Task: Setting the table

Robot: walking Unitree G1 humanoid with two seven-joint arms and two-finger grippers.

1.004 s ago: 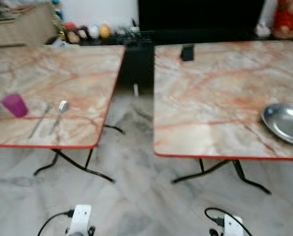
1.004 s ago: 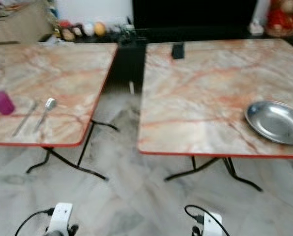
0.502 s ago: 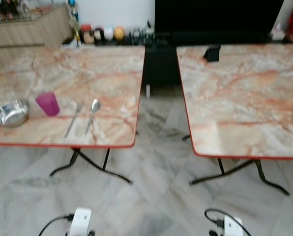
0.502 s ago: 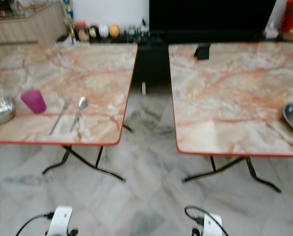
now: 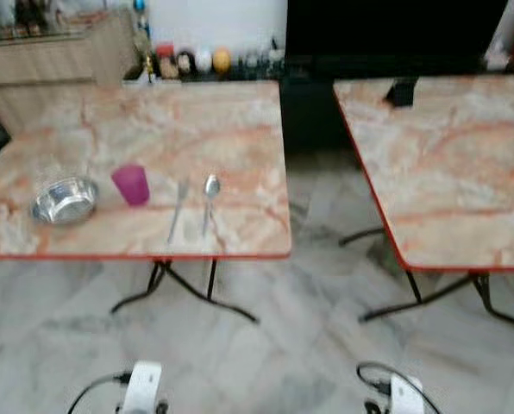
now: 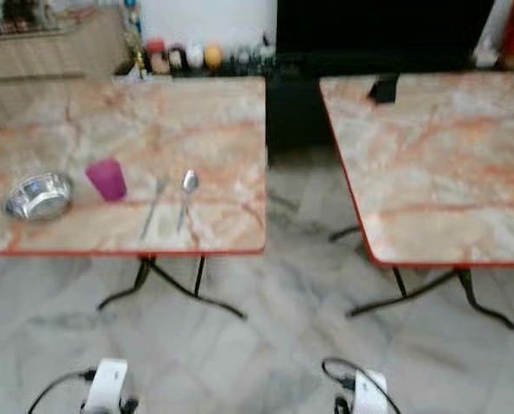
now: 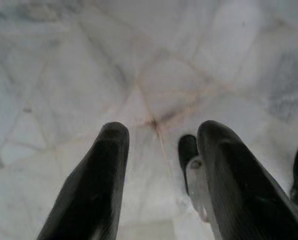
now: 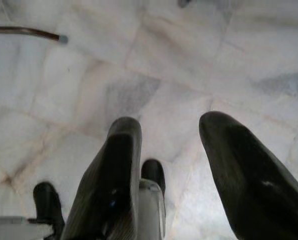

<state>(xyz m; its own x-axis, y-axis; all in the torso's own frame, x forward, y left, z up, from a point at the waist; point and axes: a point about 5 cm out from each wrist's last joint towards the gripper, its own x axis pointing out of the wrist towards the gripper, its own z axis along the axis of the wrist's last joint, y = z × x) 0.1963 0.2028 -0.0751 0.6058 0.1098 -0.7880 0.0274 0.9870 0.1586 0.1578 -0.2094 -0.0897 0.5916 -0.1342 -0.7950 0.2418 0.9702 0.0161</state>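
The robot has turned left, towards the tableware.

Left eye: the left table [image 5: 240,129] now fills the frame's left and middle, with bowl [image 5: 64,200], cup [image 5: 132,185], fork [image 5: 178,210] and spoon [image 5: 209,196] in a row near its front edge; the plate has slid out of frame. Right eye: the same. Wrist views: left gripper [image 7: 161,150] and right gripper [image 8: 171,145] hang over floor, fingers apart and empty, so nothing is picked up yet.

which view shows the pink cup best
The left eye view: the pink cup stands upright on the left table, between the steel bowl and the fork. The right eye view shows the same, slightly blurrier. Both wrist views face the floor.
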